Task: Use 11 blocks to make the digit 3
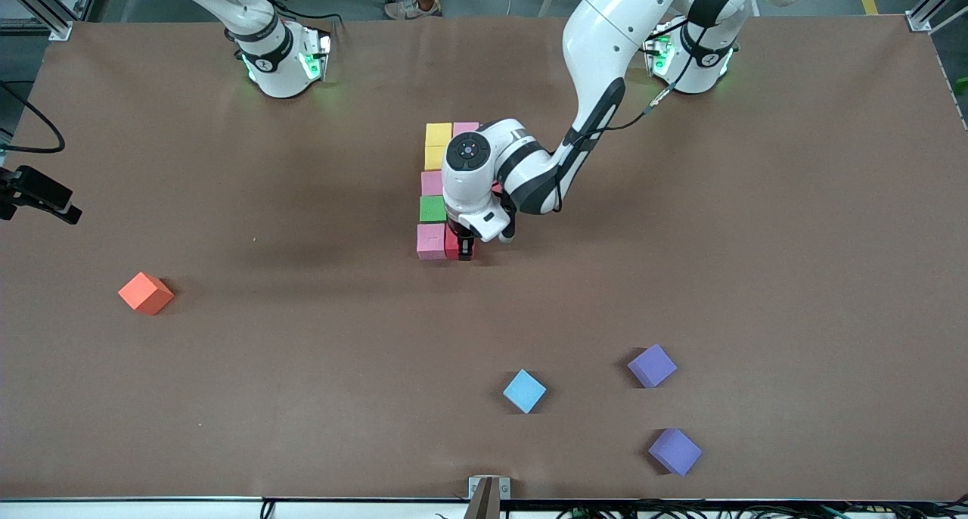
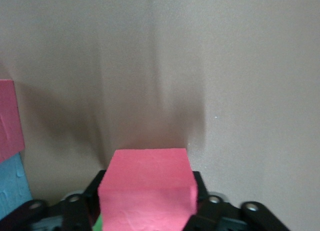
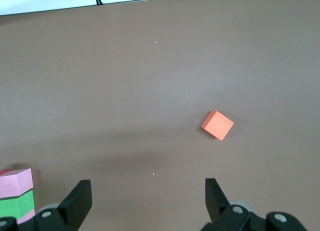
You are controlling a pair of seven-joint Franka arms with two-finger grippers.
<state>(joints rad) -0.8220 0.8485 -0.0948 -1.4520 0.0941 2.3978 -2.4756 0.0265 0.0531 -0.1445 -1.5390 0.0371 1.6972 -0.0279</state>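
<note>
Lowest in the frame of the front view sits a purple cube (image 1: 674,452), toward my left arm's end of the surface (image 1: 756,239). Just above it in the frame lie a light blue cube (image 1: 524,391) and a second purple cube (image 1: 652,365), each apart from the others. An orange cube (image 1: 146,293) sits alone toward my right arm's end.

At the centre of the frame the unfinished digit (image 1: 435,186) runs as a touching column: a yellow cube (image 1: 438,134) with a pink one (image 1: 466,128) beside it, then yellow, pink, green (image 1: 432,209) and pink (image 1: 431,240).

My left fingers (image 1: 466,250) are down at the lowest pink cube, astride a red cube (image 1: 451,244) that rests on the surface against it. Whether they press its sides or stand just off them I cannot tell.

My right fingers (image 3: 80,198) are spread wide with nothing between them, above bare surface, and that arm waits.
</note>
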